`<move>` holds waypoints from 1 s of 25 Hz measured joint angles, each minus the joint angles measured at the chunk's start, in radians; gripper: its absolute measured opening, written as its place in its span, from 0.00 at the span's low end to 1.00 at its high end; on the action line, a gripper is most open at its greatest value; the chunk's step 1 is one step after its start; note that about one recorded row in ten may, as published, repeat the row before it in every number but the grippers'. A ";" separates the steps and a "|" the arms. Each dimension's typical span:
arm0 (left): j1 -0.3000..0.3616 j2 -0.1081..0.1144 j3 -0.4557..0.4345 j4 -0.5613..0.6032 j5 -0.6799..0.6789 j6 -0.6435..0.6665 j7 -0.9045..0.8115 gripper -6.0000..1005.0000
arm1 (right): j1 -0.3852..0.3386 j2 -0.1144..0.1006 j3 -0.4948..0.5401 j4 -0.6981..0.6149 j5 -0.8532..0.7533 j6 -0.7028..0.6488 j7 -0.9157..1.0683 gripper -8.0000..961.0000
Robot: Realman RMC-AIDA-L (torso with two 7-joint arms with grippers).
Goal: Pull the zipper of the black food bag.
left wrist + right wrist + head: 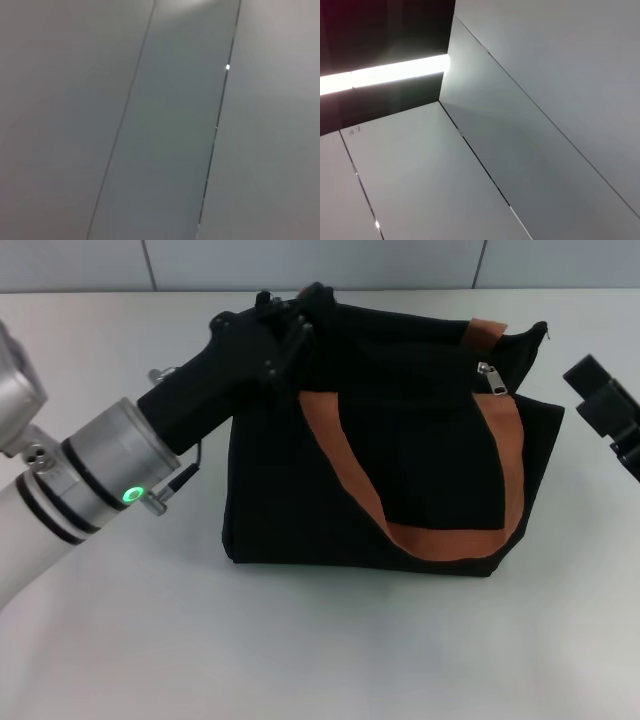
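The black food bag [400, 475] stands on the white table, with orange-brown strap handles [350, 475] hanging down its front. The silver zipper pull [490, 377] sits on the top edge near the bag's right end. My left gripper [293, 328] is at the bag's top left corner, black against the black fabric. My right gripper [612, 418] is at the right edge of the head view, just right of the bag and apart from it. Both wrist views show grey wall panels, the right one also a bright light strip.
The white table [320, 640] stretches in front of the bag and to its left. A tiled wall [320, 260] runs behind the table. My left arm [90, 480] reaches in from the lower left.
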 joint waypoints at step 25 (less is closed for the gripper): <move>0.385 0.014 -0.088 0.210 -0.008 0.343 -0.026 0.72 | -0.051 -0.001 0.034 -0.027 0.000 0.001 -0.133 0.68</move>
